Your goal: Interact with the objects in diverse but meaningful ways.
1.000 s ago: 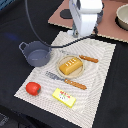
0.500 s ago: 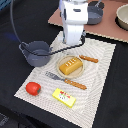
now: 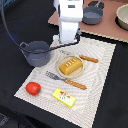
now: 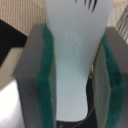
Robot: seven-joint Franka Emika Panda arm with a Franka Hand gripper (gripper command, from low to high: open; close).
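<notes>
The gripper clamps its jaws (green-padded) on a tall white piece above the striped placemat, near the grey-blue pot.

The exterior view looks down at a steep slant from above and some way off, wide enough to take in the whole placemat on the dark surface, with the arm at the far edge of the mat and a tan board beyond it. The wrist view sits right at the pincer, looking along its fingers from very close; a white piece between the green pads fills the middle of the frame. The two views share only the pincer and slivers of striped mat and dark surface.
</notes>
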